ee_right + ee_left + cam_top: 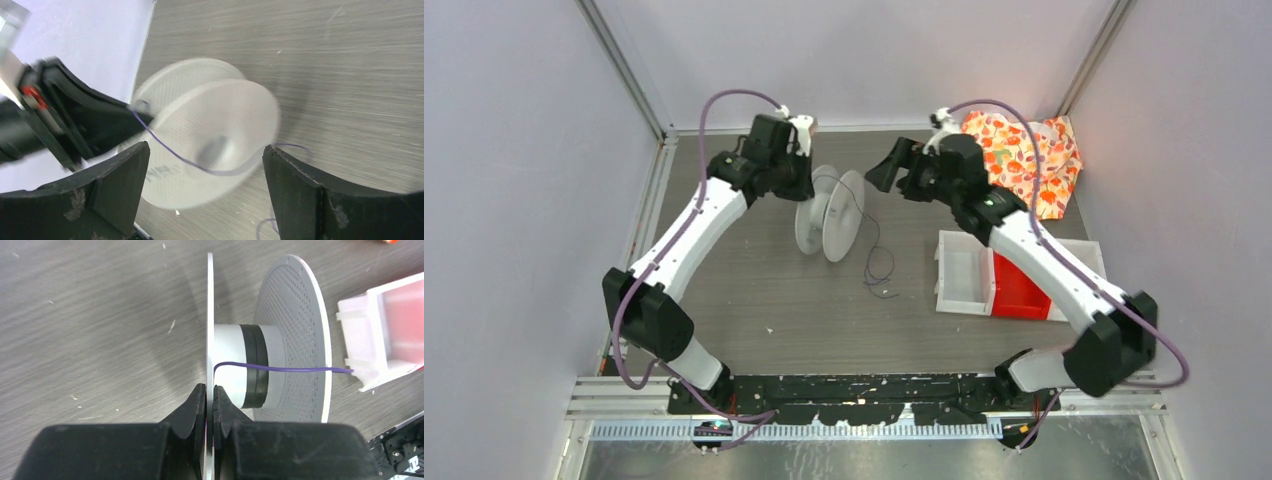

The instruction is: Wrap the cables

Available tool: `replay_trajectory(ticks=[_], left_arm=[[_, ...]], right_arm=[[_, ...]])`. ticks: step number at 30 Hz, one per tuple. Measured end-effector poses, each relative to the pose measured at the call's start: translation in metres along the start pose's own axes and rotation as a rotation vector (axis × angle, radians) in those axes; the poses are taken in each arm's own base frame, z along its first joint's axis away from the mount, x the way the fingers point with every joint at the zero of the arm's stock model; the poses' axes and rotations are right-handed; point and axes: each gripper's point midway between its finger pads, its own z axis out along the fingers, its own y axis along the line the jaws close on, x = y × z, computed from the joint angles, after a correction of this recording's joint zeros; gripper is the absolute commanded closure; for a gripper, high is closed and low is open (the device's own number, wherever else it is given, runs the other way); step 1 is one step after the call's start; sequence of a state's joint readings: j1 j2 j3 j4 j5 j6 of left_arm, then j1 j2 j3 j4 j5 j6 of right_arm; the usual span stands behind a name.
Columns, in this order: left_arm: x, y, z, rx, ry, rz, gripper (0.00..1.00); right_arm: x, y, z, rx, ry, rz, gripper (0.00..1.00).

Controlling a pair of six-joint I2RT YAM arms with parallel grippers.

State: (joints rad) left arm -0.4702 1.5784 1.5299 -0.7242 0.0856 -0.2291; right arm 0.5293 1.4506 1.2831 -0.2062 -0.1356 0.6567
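Note:
A white spool [829, 212] is held up above the grey table, with a band of dark winding [255, 365] on its hub. The thin purple cable [300, 369] runs off the hub to the right and lies in loose loops [879, 265] on the table beside the spool. My left gripper [210, 395] is shut on the spool's near flange [210, 315]; it also shows in the top view [809, 185]. My right gripper [205, 149] is open and empty, hovering just right of the spool [210, 150], with the cable [170, 152] crossing between its fingers without touching them.
A white bin [964, 272] and a red bin [1021, 288] sit to the right of the cable loops. An orange floral cloth [1024, 155] lies at the back right. Walls close in the table on three sides.

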Motion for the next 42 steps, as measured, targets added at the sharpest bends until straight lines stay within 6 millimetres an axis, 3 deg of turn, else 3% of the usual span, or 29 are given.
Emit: replay_trajectory(ticks=[4, 7, 10, 13, 15, 17, 22, 27, 34, 36, 40, 42], left_arm=[[-0.036, 0.01, -0.039, 0.005, -0.05, -0.01, 0.99], [-0.058, 0.018, -0.066, -0.009, -0.094, -0.031, 1.0], [-0.072, 0.022, -0.088, -0.022, -0.128, -0.053, 1.0], [-0.075, 0.015, -0.1, 0.001, -0.132, -0.074, 1.0], [-0.075, 0.011, -0.104, 0.015, -0.127, -0.088, 0.99], [-0.074, 0.007, -0.108, 0.028, -0.12, -0.099, 1.0], [-0.077, 0.003, -0.116, 0.042, -0.128, -0.119, 0.99], [-0.079, 0.001, -0.12, 0.048, -0.135, -0.132, 0.99], [-0.08, 0.0, -0.121, 0.048, -0.137, -0.138, 1.0], [-0.08, 0.0, -0.122, 0.048, -0.14, -0.138, 1.0], [-0.082, 0.0, -0.125, 0.048, -0.149, -0.136, 1.0], [-0.083, 0.0, -0.127, 0.047, -0.154, -0.135, 1.0]], right_arm=[[-0.008, -0.014, -0.051, 0.009, -0.069, -0.066, 0.11], [0.011, -0.022, -0.063, 0.003, -0.045, -0.098, 0.12], [0.05, -0.042, -0.05, 0.013, 0.047, -0.087, 0.13], [0.107, -0.073, -0.032, 0.07, 0.176, -0.064, 0.16], [0.139, -0.081, -0.026, 0.077, 0.241, -0.069, 0.17], [0.158, -0.079, -0.02, 0.06, 0.275, -0.084, 0.17], [0.169, -0.056, -0.002, -0.051, 0.246, -0.134, 0.2], [0.184, -0.061, 0.02, -0.05, 0.266, -0.13, 0.26], [0.197, -0.062, 0.032, -0.053, 0.284, -0.083, 0.53], [0.202, -0.063, 0.035, -0.052, 0.291, -0.065, 0.57], [0.209, -0.066, 0.04, -0.036, 0.31, -0.035, 0.88], [0.21, -0.067, 0.04, -0.029, 0.314, -0.029, 0.99]])
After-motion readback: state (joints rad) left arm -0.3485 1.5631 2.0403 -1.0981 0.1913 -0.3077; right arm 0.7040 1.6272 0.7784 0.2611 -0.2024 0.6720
